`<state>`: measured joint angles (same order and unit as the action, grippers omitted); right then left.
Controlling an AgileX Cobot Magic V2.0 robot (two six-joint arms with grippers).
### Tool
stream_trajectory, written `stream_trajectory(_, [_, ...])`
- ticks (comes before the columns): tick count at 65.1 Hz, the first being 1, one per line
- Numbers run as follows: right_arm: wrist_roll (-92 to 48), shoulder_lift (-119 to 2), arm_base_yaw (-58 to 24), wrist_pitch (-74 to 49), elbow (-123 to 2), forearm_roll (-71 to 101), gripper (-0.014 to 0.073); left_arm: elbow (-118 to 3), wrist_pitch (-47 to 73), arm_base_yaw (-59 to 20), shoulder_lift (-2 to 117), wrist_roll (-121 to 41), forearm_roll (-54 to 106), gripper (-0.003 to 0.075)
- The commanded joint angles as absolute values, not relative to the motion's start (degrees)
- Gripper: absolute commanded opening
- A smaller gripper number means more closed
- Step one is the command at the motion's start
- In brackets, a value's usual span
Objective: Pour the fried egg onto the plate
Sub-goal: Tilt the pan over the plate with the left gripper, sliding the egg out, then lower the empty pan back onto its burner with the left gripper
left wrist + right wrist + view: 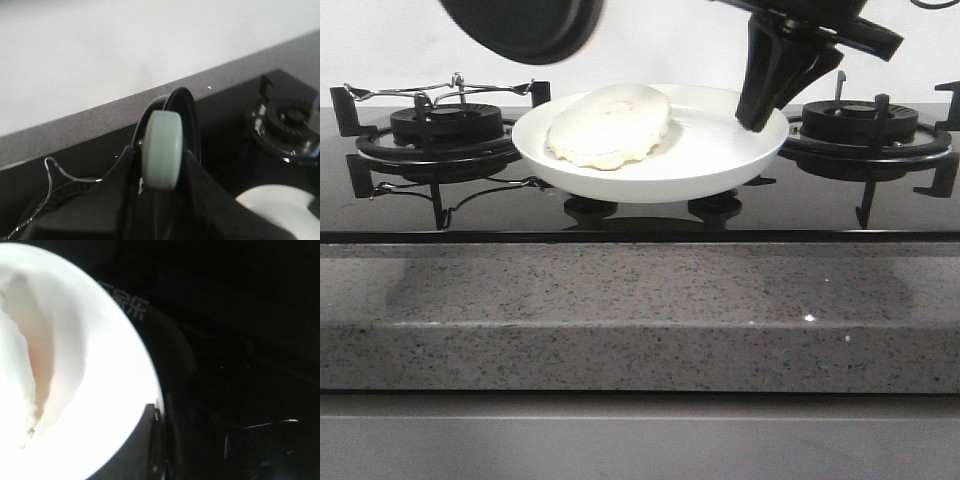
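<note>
the fried egg (610, 125) lies in the plate (720, 160), toward its left half, pale cream side up, no yolk showing; one egg, one plate. the plate is raised off the black glass stove top (640, 215), between the two burners, and my right gripper (757, 123) has its fingers down on the plate's right rim, pinching it there. in my right wrist view the plate (110, 390) is blown out to plain white and the egg (30, 365) is only a soft cream fold with a faint orange tint, hard to make out; one dark finger (137, 450) sits against the rim.

the frying pan (525, 25) hangs above the left rear of the stove top, tipped up, cut off by the picture's top edge. my left gripper (162, 200) is pressed onto its handle (162, 150), a pale green rounded piece seen end on, with the pan's black edge (187, 115) behind it; the fingertips themselves are dark and blurred.

two burners: the left burner (445, 125) with its black grate and a thin wire rack (440, 92) over it, the right burner (860, 125) in view beside my right gripper. two knobs (590, 208) peek out beneath the plate. a speckled grey stone counter (640, 320) runs along the front edge.
</note>
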<state>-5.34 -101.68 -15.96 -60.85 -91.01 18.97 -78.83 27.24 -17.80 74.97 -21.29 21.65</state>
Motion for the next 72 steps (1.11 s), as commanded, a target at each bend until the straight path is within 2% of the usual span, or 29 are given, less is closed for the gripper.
stream_trajectory(1, [-5.75, -98.98, -15.87, -58.97, -92.24, 20.03, -0.0069, -81.09, 23.56, -9.65, 74.37, -20.02, 36.61, -0.0019])
stream_trajectory(14, [-5.75, -98.98, -15.87, -58.97, -92.24, 20.03, -0.0069, -80.98, 33.73, 6.08, 80.5, -20.02, 60.35, -0.0019])
stream_trajectory(29, [-5.75, -98.98, -15.87, -58.97, -92.24, 20.03, -0.0069, -80.98, 46.07, 16.39, 90.96, -20.02, 79.64, -0.0019])
stream_trajectory(43, [-5.75, -98.98, -15.87, -58.97, -92.24, 20.03, -0.0069, -80.98, 51.51, 19.26, 98.43, -20.5, 89.17, -0.0019])
stream_trajectory(65, [-5.75, -98.98, -15.87, -58.97, -92.24, 20.03, -0.0069, -80.98, 56.51, 19.8, 104.21, -20.5, 89.33, -0.0018])
stream_trajectory(72, [-5.75, -98.98, -15.87, -58.97, -92.24, 20.03, -0.0069, -80.98, 56.61, 19.8, 104.21, -20.5, 88.25, 0.0027])
